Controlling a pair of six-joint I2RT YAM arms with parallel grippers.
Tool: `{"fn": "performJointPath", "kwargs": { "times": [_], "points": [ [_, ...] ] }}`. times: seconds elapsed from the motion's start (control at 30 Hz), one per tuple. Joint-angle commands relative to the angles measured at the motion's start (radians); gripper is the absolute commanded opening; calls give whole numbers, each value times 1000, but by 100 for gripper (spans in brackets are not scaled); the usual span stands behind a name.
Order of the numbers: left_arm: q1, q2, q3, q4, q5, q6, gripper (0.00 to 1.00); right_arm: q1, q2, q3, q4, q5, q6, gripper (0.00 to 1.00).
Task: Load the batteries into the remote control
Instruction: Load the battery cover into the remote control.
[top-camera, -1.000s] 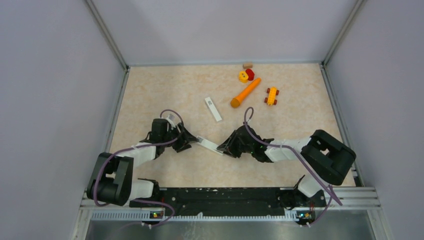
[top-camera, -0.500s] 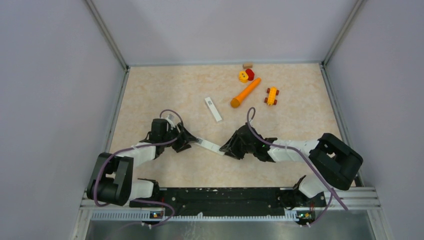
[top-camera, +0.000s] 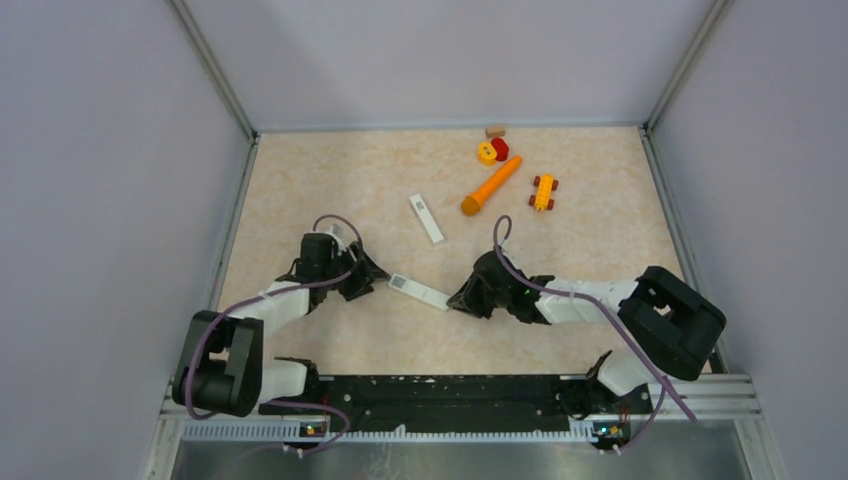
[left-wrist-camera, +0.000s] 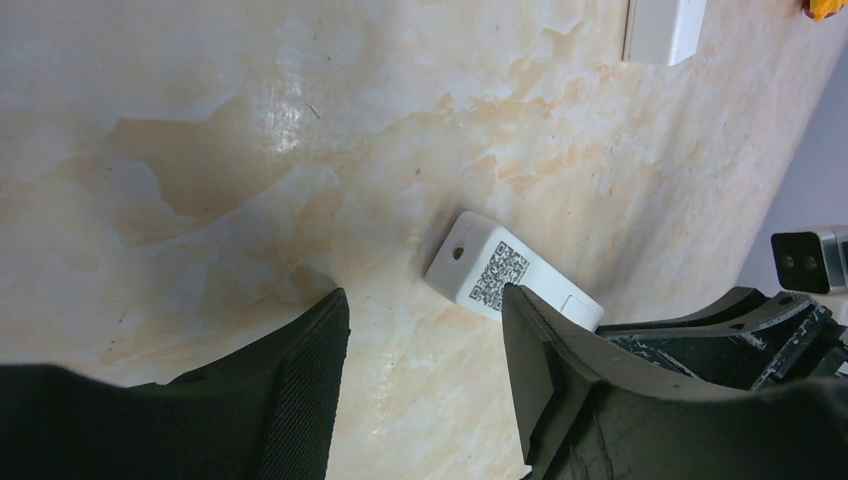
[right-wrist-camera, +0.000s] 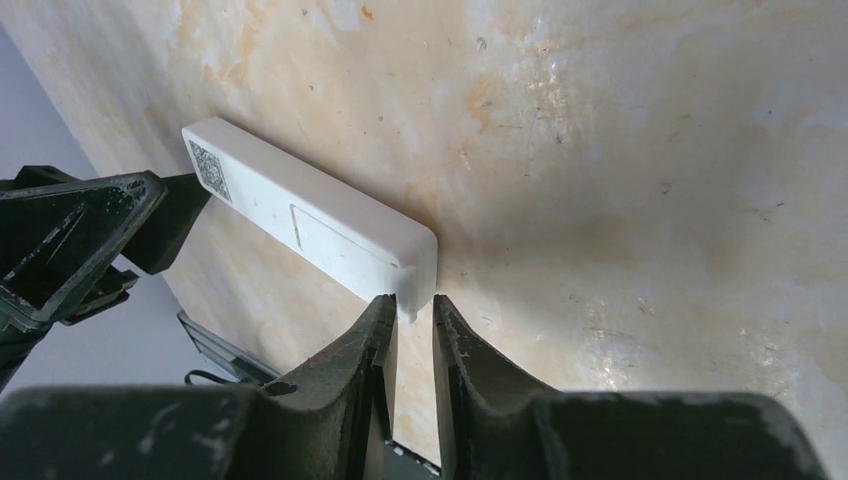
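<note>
Remote control flat on the bench, between the two arms
Its back with a QR label faces up; the left gripper's jaws are spread, the remote's end just ahead, not touching; the right gripper's jaws stand almost together at the other end; if they pinch it, I cannot tell.

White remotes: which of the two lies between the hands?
The near remote, with a square code label at one end; the other remote lies farther back, near the orange carrot.
</note>
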Motion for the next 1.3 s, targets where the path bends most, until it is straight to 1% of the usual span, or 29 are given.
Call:
{"fn": "performJointPath", "kwargs": {
  "times": [0.0, 0.27, 0.43, 0.57, 0.7, 0.87, 0.97, 1.1, 1.27],
  "points": [
    [6, -18, 49, -25, -54, 33, 62, -3, -1, 46, -2, 22, -35, 18],
    [6, 0, 65, 24, -11, 28, 61, -7, 28, 63, 9, 7, -48, 10],
    [6, 18, 60, 36, 21, 37, 60, -7, 45, 78, 3, 2, -49, 9],
    [6, 33, 40, 54, 43, 33, 58, -7, 57, 88, -9, 2, -52, 9],
    [5, 65, 28, 79, 72, 28, 52, -7, 72, 95, -14, 1, -54, 9],
    [5, 119, 25, 119, 117, 11, 41, -7, 94, 108, -11, -4, -57, 7],
    [5, 140, 19, 126, 128, 8, 37, -7, 107, 116, 3, -4, -57, 6],
    [5, 155, -2, 153, 145, 0, 33, -7, 124, 132, 28, -17, -65, 5],
    [3, 181, -26, 202, 177, -27, 30, -6, 152, 136, 142, -60, -86, 3]
  ]
}}
